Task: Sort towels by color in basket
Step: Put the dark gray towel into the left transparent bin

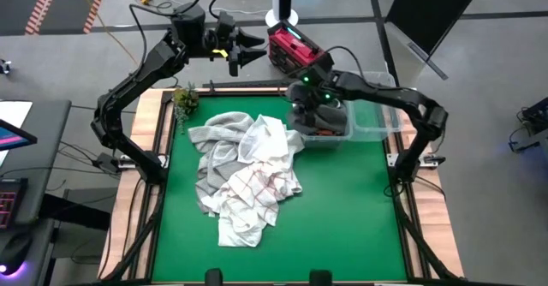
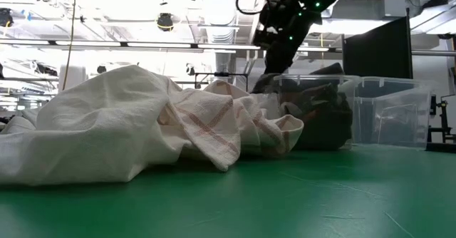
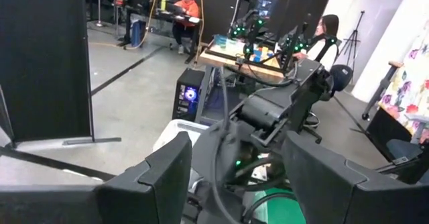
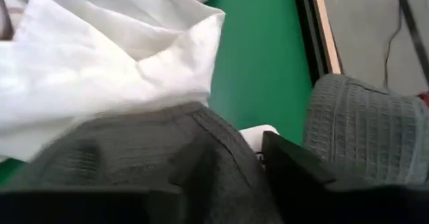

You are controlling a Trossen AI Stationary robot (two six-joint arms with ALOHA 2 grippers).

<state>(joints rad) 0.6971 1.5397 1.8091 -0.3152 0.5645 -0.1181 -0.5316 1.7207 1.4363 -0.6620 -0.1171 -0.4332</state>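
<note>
Nearest the front edge of the green tabletop (image 1: pixel 342 217) lies the white towel with thin red check lines (image 1: pixel 257 192), the lowest part of a loose heap that spreads across the middle of the mat. Plain white towel (image 1: pixel 270 145) folds sit over it toward the centre, and a light grey towel (image 1: pixel 227 125) reaches toward the back-left corner, just short of a small green plant (image 1: pixel 185 99) that stands there. Farther back, near the back-right corner, two clear plastic bins stand side by side and touching: the inner bin (image 1: pixel 324 130) already carries dark grey cloth with a bit of rust-orange showing, and the outer bin (image 1: pixel 377 122) looks bare inside. The right gripper (image 1: pixel 310 106) hangs at the left edge of the inner bin, and its wrist view shows a dark grey towel (image 4: pixel 154 163) bunched around its fingers (image 4: pixel 295 163); whether they clamp the cloth or have let go cannot be told. The left gripper (image 1: pixel 248 50) waits beyond the back edge of the table, raised, its fingers spread apart with nothing between them. The step in hand appears to be depositing a dark towel into the inner bin. The next move probably calls for freeing that cloth fully inside the bin walls, then lifting clear and reaching to the heap for a single towel, pinched at an exposed fold so the layers beneath do not drag along.
</note>
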